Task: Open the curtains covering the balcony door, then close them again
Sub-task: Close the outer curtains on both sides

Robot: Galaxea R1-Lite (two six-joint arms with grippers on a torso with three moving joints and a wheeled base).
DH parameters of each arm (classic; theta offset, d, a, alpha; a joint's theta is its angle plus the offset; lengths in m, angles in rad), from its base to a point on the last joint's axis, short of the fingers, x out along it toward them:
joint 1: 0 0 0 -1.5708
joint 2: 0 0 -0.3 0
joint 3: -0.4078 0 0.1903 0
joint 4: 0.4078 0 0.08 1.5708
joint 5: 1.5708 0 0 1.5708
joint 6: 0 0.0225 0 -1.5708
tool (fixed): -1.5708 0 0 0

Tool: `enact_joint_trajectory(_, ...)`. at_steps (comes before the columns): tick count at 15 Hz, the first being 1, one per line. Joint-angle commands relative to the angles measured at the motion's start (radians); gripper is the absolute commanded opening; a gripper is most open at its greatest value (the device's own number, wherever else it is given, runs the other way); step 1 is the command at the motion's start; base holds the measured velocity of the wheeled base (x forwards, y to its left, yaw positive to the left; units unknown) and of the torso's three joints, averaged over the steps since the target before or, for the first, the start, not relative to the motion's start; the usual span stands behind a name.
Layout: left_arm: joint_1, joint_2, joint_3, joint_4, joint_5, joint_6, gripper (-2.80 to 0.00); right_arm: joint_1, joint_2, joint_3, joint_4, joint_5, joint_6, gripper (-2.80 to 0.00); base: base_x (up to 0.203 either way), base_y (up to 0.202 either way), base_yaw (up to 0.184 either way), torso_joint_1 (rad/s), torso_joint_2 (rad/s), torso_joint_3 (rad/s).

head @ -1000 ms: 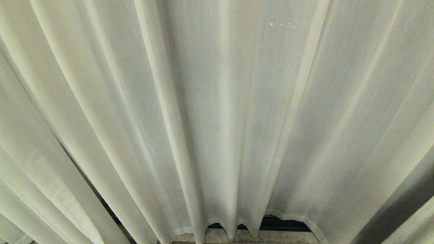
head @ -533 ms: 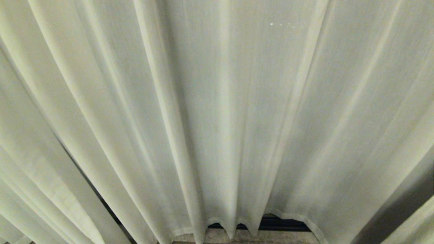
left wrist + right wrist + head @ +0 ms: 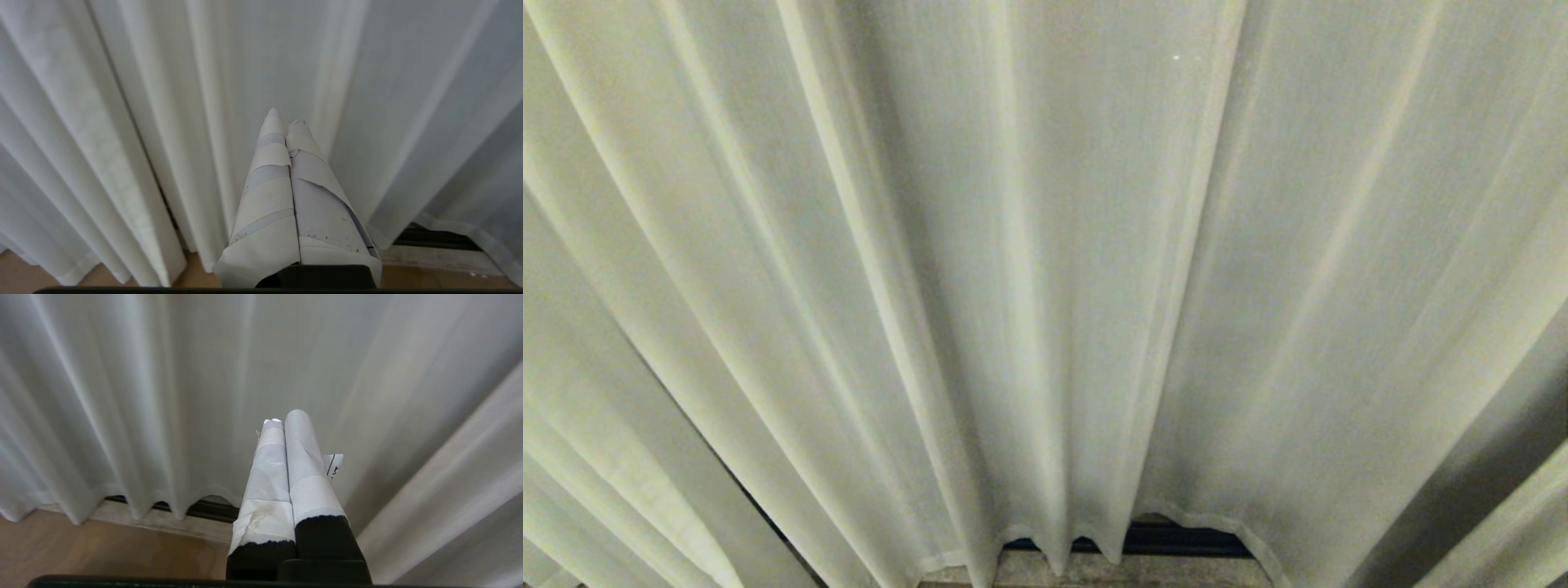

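curtains (image 3: 1045,269) drawn across whole view, dark track (image 3: 1184,539) beneath hem, both jaws closed, empty

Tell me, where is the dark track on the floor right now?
In the head view the dark floor track peeks out at bottom centre, just under the hem of the pale pleated fabric curtains, behind a light stone sill strip.

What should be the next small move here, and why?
Probably open one gripper and reach for a pleat: the curtains hang drawn across, while the left gripper and right gripper are both shut, holding nothing.
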Motion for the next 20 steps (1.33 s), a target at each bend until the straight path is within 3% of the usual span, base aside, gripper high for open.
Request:
enact_joint_trajectory(1, 0.0, -0.002, 0.0, -0.001, 0.001, -0.002, -2.8, 0.0, 0.001, 0.0, 0.001, 0.0, -0.001, -2.8, 0.0, -0.184, -0.001, -0.002, 0.0, 0.002)
enact_joint_trajectory(11, 0.0, -0.002, 0.0, -0.001, 0.001, 0.0, -2.8, 0.0, 0.001, 0.0, 0.001, 0.0, -0.001, -2.8, 0.0, -0.182, -0.001, 0.001, 0.0, 0.002)
enact_joint_trajectory(20, 0.0, -0.002, 0.0, -0.001, 0.002, -0.002, -2.8, 0.0, 0.001, 0.0, -0.001, 0.0, -0.004, -2.8, 0.0, -0.007, 0.0, 0.0, 0.0, 0.0)
